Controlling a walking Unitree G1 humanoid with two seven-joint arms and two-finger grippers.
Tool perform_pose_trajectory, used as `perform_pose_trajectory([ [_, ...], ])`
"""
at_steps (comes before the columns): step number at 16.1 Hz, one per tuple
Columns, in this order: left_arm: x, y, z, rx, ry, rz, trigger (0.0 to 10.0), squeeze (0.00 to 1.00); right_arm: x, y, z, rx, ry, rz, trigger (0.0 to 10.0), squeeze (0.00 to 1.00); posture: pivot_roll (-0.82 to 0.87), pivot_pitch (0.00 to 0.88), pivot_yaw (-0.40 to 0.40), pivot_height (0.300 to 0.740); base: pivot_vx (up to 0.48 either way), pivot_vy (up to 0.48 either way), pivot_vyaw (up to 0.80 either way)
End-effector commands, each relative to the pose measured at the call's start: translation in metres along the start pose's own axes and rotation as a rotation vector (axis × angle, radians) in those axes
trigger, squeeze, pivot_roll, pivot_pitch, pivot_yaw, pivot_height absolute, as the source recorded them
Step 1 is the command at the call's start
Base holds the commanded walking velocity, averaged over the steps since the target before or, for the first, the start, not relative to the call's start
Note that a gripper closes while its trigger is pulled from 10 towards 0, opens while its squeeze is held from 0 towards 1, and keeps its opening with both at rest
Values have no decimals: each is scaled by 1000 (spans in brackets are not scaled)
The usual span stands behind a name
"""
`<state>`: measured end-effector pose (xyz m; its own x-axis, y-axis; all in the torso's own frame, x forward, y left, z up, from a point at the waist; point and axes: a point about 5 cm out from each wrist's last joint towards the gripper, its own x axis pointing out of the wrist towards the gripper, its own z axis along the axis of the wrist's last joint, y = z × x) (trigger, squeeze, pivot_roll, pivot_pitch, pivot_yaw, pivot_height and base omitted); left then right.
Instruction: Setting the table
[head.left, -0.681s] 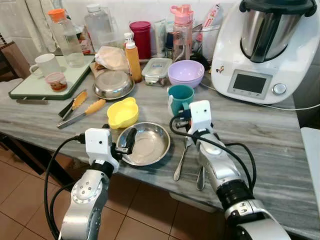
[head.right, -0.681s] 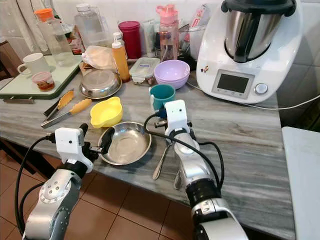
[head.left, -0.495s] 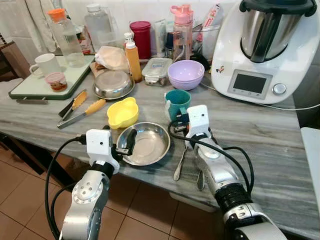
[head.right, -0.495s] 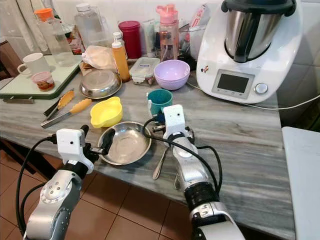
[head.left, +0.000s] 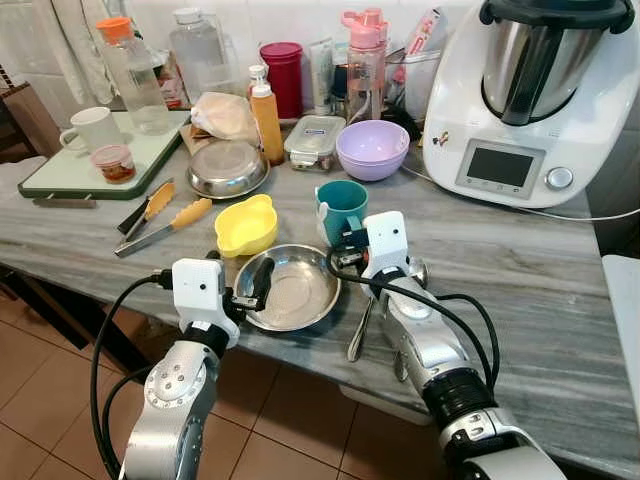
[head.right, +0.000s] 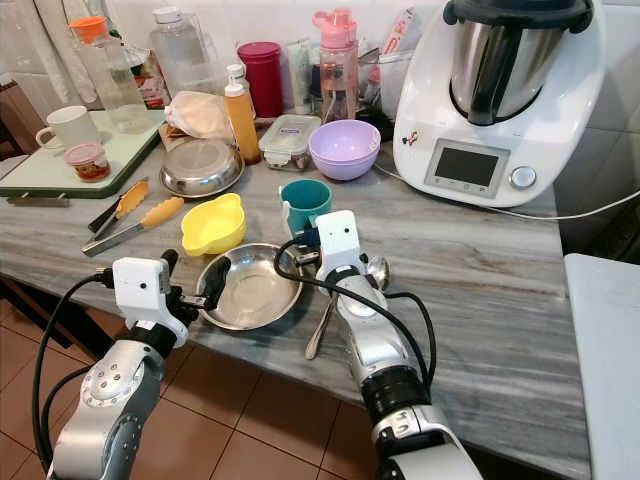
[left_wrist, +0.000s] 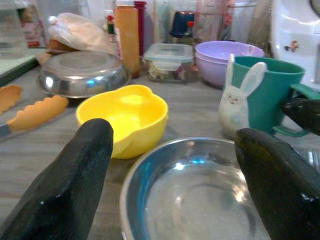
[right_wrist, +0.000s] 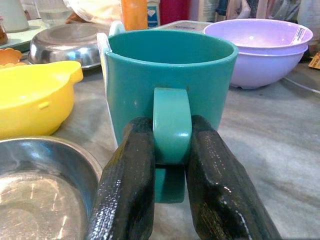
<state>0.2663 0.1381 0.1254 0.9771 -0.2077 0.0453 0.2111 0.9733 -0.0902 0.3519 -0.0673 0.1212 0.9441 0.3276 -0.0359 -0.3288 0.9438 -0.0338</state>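
Note:
A teal mug with a white bunny figure on its side stands on the grey stone table, just behind a steel bowl near the front edge. My right gripper is shut on the mug's handle, one black finger on each side. My left gripper is open at the steel bowl's near left rim; in the left wrist view its fingers stand wide apart with the bowl between them. Two spoons lie right of the bowl, partly under my right arm.
A yellow bowl sits left of the mug, with tongs and a steel dish further left. Behind are a purple bowl, bottles and a big white kitchen machine. A green tray is at far left.
My right gripper has slid the teal mug to the left, closer to the steel bowl and yellow bowl. The left arm and the bowl have stayed put.

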Motion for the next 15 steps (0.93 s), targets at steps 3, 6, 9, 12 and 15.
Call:
perform_pose_trajectory([
  [3,-4,-5,0,-42,20,-124,10000,0,-1,-2,0,-3,-12,-11,10000,1000,-166,6,103,740,0,0,0],
  [6,-8,-16,-2,-79,58,-259,10000,0,-2,-3,-3,-33,2,-22,10000,522,-168,2,104,740,0,0,0],
  [9,-10,-18,-2,-94,73,-322,10000,0,-3,-3,-4,-45,2,-24,10000,0,-169,3,106,740,0,0,0],
  [12,-11,-13,-5,-87,93,-327,10000,0,-4,-4,-6,-60,0,-29,2863,0,-168,2,104,740,0,0,0],
  [15,-16,-9,-10,-66,116,-326,10000,0,-5,-2,-6,-64,-11,-22,0,0,-167,7,100,740,0,0,0],
])
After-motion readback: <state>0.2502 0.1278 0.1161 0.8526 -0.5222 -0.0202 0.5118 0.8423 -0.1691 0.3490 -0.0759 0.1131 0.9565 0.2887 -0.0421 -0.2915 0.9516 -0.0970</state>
